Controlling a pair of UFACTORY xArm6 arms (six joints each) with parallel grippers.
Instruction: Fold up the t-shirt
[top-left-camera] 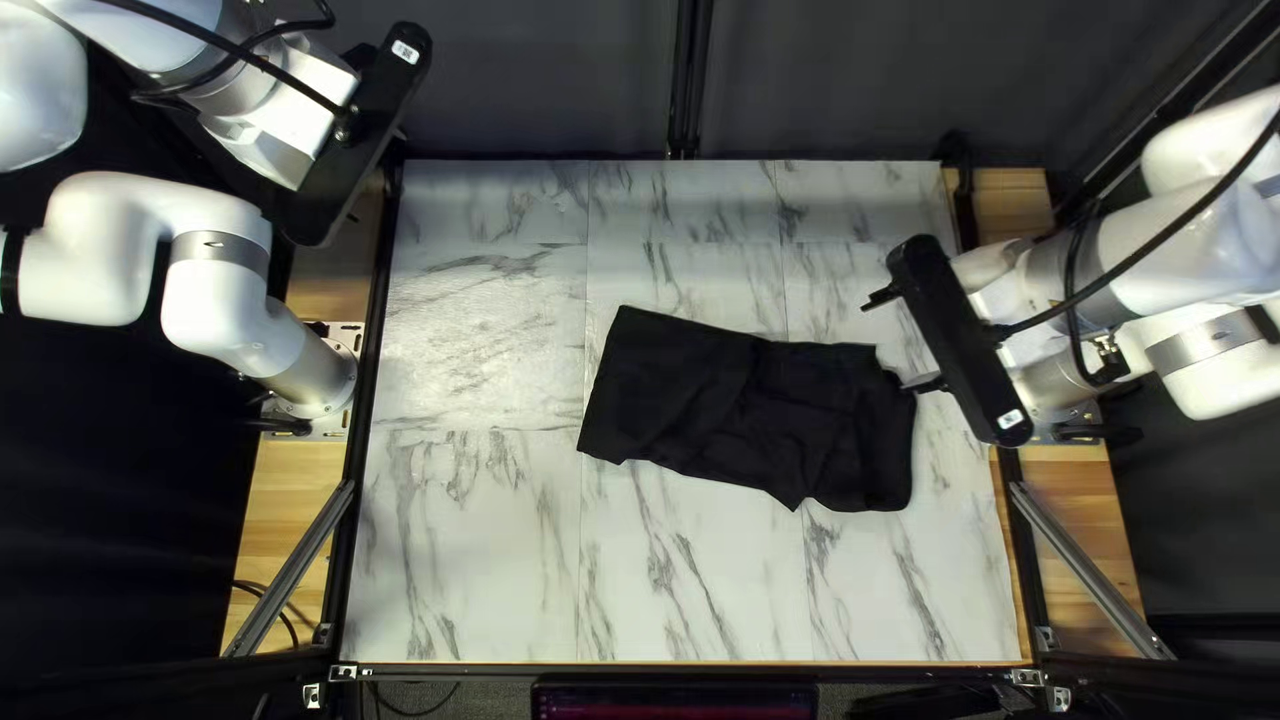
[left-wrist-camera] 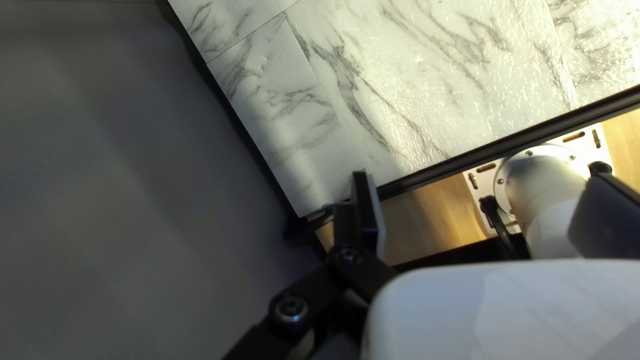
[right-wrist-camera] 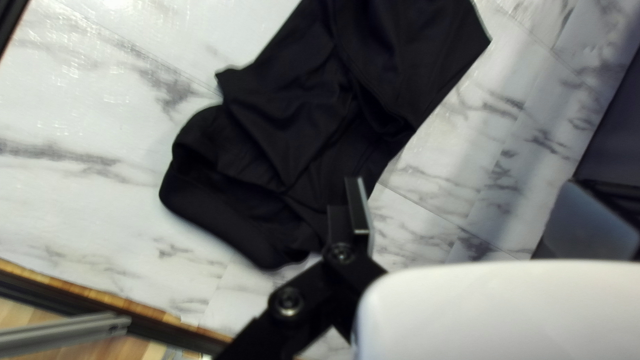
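Observation:
The black t-shirt (top-left-camera: 747,407) lies as a long, wrinkled bundle at the middle and right of the table; its wider end shows folds and a loose opening in the right wrist view (right-wrist-camera: 287,133). My right gripper (top-left-camera: 887,344) is open by the shirt's right end, one finger close to its edge. In its own wrist view the right gripper (right-wrist-camera: 467,187) has one finger over the cloth's border; contact cannot be told. My left gripper (top-left-camera: 360,134), high beyond the table's far left corner, has its fingers mostly hidden there. The left gripper (left-wrist-camera: 477,177) stands open in its wrist view, holding nothing.
The marble-patterned table (top-left-camera: 467,534) has dark rails along its sides. Bare tabletop shows left of the shirt and in front of it. A dark curtain (top-left-camera: 534,80) hangs behind the far edge. Metal struts (top-left-camera: 291,567) cross the near corners. My left arm's base (left-wrist-camera: 543,180) shows beside the rail.

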